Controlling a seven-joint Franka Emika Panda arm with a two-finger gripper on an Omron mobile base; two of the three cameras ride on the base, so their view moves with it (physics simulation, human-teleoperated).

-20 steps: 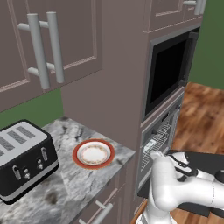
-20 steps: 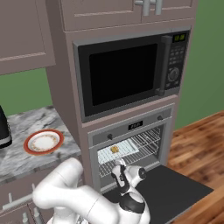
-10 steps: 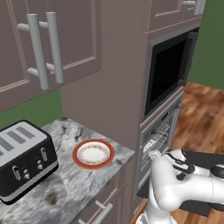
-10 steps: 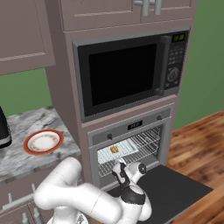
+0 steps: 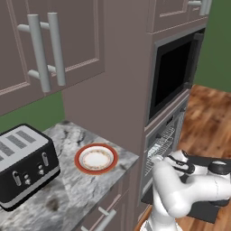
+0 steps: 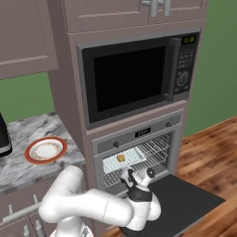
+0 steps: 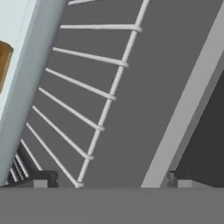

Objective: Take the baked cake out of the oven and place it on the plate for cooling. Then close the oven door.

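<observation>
Landmark: the oven (image 6: 139, 152), door (image 6: 180, 203) lowered flat toward the floor. Left of the oven, the toaster (image 5: 25, 167) stands at the counter (image 5: 76, 189) end; the plate (image 5: 96, 159) lies nearer the oven, close to the counter's front edge, with bare stone around it. Inside the oven, the cake (image 6: 121, 158) sits on a pale tray (image 6: 125, 159) on the upper rack (image 6: 155, 150); the rack is bare to the tray's right. The pincer (image 6: 137, 175), spread wide and holding nothing, hangs at the oven mouth, below and just right of the cake, above the door's hinge edge. In the hand view the cake (image 7: 3, 63) is cut off at the left border and the tray (image 7: 19, 65) shows mainly its edge. The microwave (image 6: 139, 76) sits above the oven.
</observation>
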